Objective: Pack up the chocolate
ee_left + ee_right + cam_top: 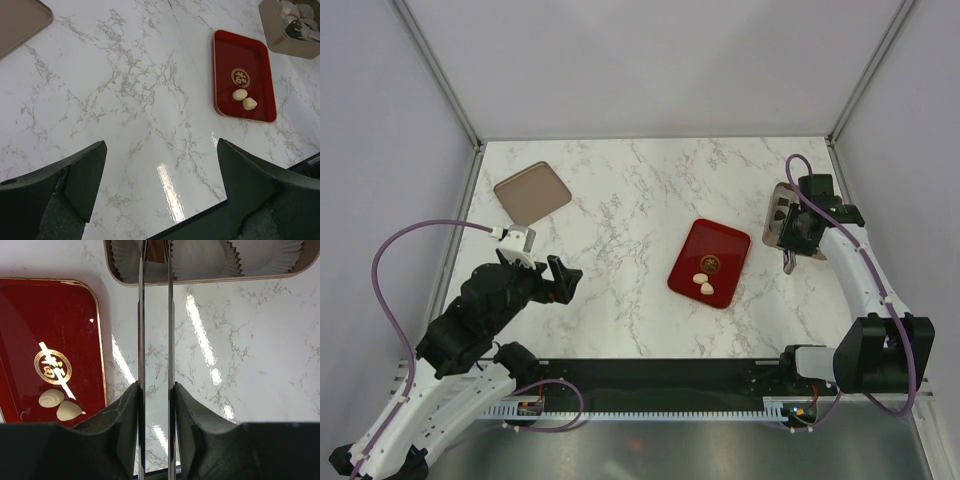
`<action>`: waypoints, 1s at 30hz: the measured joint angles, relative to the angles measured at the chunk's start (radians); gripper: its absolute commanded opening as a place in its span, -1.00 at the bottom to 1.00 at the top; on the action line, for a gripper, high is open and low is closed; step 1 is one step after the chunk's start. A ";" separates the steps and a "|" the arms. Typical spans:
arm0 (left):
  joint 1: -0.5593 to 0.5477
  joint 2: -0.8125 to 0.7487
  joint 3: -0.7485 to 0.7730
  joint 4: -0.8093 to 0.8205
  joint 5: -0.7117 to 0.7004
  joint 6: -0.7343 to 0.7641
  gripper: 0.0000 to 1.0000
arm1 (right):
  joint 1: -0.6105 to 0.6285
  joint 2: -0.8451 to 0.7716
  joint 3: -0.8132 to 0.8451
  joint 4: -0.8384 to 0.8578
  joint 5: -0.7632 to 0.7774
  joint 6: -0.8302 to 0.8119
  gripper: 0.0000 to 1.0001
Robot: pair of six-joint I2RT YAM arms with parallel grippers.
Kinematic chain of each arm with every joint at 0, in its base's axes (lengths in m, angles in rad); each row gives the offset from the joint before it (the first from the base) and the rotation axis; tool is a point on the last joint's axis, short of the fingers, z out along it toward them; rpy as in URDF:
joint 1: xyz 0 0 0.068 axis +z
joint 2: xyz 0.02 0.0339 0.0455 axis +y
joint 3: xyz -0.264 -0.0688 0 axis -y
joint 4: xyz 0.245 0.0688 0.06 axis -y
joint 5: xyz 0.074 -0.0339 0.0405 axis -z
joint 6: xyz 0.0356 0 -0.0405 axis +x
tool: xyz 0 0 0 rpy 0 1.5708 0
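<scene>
Tweezers [141,330] in our right gripper [156,390] reach into the box [210,279], blades close around a brown chocolate [156,252]; we cannot tell if they pinch it. Two cream chocolates [51,398] lie in the tray [75,320].

You are looking at a white marble table [620,190] sitting inside plain grey walls [660,60]. Metal posts [440,72] are rising at 11 and 1 o'clock, at the back corners. Light is glaring in streaks [200,325] off the tabletop.
</scene>
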 measured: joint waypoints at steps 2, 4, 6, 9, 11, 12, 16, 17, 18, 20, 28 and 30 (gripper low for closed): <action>0.000 0.000 0.000 0.000 0.000 0.000 0.99 | 0.000 -0.002 0.000 -0.003 0.001 0.000 -0.17; 0.000 0.000 0.000 0.000 0.000 0.000 0.99 | 0.000 -0.003 0.000 -0.006 0.003 0.000 -0.15; 0.000 0.000 0.000 0.000 0.000 0.000 0.99 | 0.000 -0.003 0.000 -0.011 0.003 0.000 -0.15; 0.000 0.000 0.000 0.000 0.000 0.000 0.99 | 0.000 -0.004 0.002 -0.016 0.003 0.000 -0.13; 0.000 0.000 0.000 0.000 0.000 0.000 0.99 | 0.000 -0.006 0.005 -0.017 0.002 0.000 -0.12; 0.000 0.000 0.000 0.000 0.000 0.000 0.99 | 0.000 -0.006 0.008 -0.019 0.002 0.000 -0.12; 0.000 0.000 0.000 0.000 0.000 0.000 0.99 | 0.000 -0.011 0.039 -0.038 -0.007 -0.002 -0.12; 0.000 0.000 0.000 0.000 0.000 0.000 0.99 | 0.000 -0.014 0.051 -0.044 -0.011 -0.002 -0.11; 0.000 0.000 0.000 0.000 0.000 0.000 0.99 | 0.000 -0.018 0.064 -0.049 -0.014 -0.002 -0.12; 0.000 0.001 0.000 0.000 0.000 0.000 0.99 | 0.000 -0.031 0.095 -0.060 -0.021 -0.005 -0.11; 0.000 0.001 0.000 0.000 0.000 0.000 0.99 | 0.039 -0.100 0.159 -0.084 -0.113 -0.031 -0.11; 0.000 0.001 0.000 0.000 0.000 0.000 0.99 | 0.111 -0.109 0.159 -0.095 -0.116 -0.035 -0.11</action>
